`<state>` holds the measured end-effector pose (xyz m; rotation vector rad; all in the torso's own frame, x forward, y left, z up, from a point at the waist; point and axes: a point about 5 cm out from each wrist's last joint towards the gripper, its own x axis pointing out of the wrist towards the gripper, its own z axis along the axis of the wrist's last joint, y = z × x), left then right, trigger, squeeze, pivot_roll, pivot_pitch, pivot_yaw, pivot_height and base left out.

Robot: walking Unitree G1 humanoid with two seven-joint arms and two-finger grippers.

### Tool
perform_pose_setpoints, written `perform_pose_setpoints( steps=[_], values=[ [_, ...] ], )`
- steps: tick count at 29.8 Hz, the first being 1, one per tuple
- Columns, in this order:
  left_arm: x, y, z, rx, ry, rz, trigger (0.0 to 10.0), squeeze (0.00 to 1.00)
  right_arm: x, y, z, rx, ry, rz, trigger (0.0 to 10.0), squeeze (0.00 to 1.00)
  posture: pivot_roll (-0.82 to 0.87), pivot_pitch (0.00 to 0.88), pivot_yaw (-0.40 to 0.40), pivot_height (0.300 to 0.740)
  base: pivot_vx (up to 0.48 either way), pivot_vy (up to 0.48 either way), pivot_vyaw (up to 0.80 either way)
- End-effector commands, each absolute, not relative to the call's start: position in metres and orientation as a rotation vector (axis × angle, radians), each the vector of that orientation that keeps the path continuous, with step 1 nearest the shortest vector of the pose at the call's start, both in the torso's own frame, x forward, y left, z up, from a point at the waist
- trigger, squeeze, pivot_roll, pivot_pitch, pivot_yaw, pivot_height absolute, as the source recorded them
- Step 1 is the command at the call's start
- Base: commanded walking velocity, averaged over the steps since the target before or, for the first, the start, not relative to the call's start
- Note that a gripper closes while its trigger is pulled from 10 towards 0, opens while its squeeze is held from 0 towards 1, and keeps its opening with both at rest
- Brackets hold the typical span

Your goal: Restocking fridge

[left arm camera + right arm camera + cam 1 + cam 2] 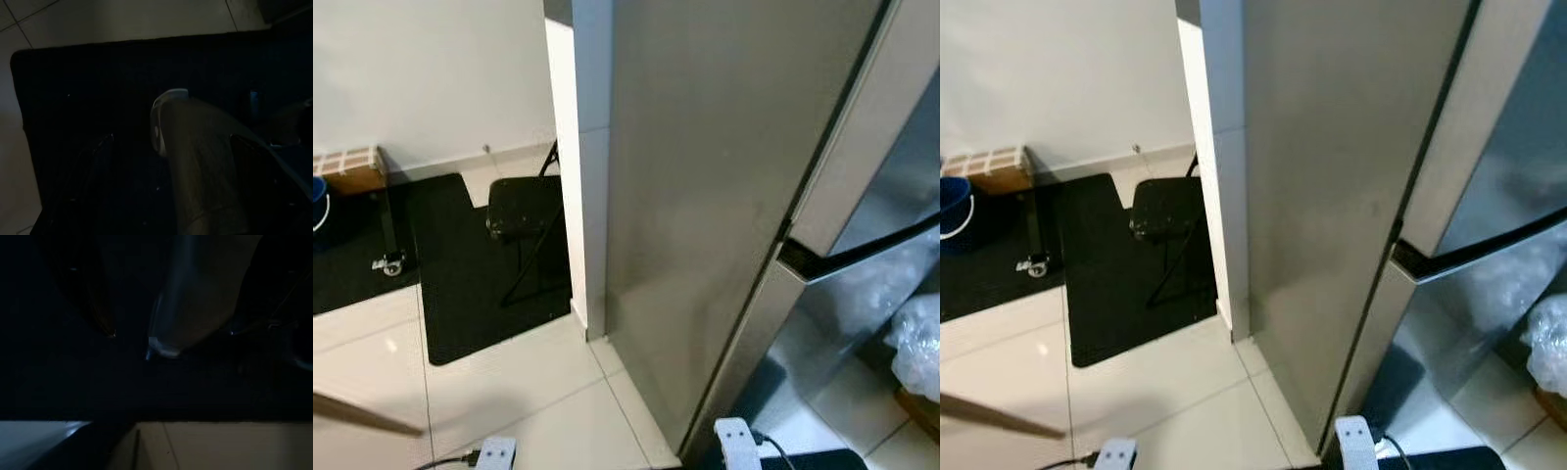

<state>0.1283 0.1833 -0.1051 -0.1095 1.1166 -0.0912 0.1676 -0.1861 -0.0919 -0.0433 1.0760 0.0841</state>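
Stainless-steel fridge (705,196) stands directly ahead, filling the right half of the head views; its side panel faces the camera and its doors, split by a dark horizontal gap, angle off to the right. A white wall column (578,166) adjoins its left edge. Beyond, a black folding chair (521,211) rests on a black mat (460,284) over pale floor tiles (509,392). Crumpled clear plastic (918,343) lies at far right. Both wrist views are dark; whether the left gripper (166,147) and right gripper (166,340) are spread or closed cannot be told.
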Motion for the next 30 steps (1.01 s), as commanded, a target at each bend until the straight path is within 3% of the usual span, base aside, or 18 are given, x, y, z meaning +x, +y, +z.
perform_pose_setpoints(
  steps=[1,18,30],
  values=[
    [0.1262,0.1805,-0.1062,-0.124,1.13,-0.092,10.0,0.0,0.1575,-0.1859,-0.0963,-0.036,1.116,0.08,10.0,0.0,-0.02,0.0,0.01,0.74,0.0,0.0,-0.77],
    [0.1251,0.1818,-0.1066,-0.111,1.128,-0.069,10.0,0.0,0.1554,-0.1867,-0.0971,-0.04,1.128,0.077,10.0,0.0,-0.02,0.0,0.006,0.74,0.0,0.0,-0.77],
    [0.1246,0.1841,-0.1068,-0.081,1.134,-0.052,10.0,0.0,0.1557,-0.1866,-0.097,-0.039,1.123,0.078,10.0,0.0,-0.02,0.0,0.007,0.74,0.0,0.0,-0.11]
  ],
)
